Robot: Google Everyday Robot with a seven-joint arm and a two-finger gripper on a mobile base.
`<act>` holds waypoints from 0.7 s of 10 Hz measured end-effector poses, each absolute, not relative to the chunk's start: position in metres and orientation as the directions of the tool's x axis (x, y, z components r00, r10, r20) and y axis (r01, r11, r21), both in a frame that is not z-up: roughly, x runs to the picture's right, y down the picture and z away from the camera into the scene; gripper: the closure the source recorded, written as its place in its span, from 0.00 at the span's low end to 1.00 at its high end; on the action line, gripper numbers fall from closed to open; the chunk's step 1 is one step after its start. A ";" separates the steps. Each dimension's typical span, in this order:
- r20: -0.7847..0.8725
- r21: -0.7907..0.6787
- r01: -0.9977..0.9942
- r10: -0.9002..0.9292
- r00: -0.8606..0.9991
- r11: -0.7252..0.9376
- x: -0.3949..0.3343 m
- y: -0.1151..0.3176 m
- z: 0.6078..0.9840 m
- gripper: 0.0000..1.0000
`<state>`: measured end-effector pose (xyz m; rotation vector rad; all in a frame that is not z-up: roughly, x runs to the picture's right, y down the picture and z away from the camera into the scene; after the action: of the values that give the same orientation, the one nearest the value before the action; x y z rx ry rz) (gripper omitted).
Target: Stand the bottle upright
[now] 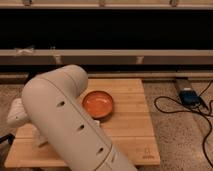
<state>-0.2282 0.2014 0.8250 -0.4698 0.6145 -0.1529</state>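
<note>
The bottle is hidden; no part of it shows. My white arm [65, 120] fills the left and middle foreground and reaches down to the left over the wooden board [131, 125]. The gripper sits beyond the arm's end, low at the left side of the board, and the arm covers it. It is shut. What lies between its jaws cannot be seen. A white rounded part of the arm's end [16, 113] sticks out at the far left.
An orange bowl [98, 104] stands on the board just right of the arm. A blue device [189, 96] with black cables [172, 107] lies on the speckled floor at the right. A dark recess under a long ledge runs across the back.
</note>
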 end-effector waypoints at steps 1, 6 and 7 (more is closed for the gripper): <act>-0.514 -0.463 -0.005 -0.264 0.816 0.886 -0.229 0.198 0.821 1.00; -0.441 -0.440 -0.038 -0.179 0.879 0.897 -0.242 0.178 0.783 1.00; -0.411 -0.438 -0.053 -0.148 0.900 0.897 -0.245 0.172 0.773 1.00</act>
<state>-0.2450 0.1720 0.7729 -0.4584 0.4532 -0.0508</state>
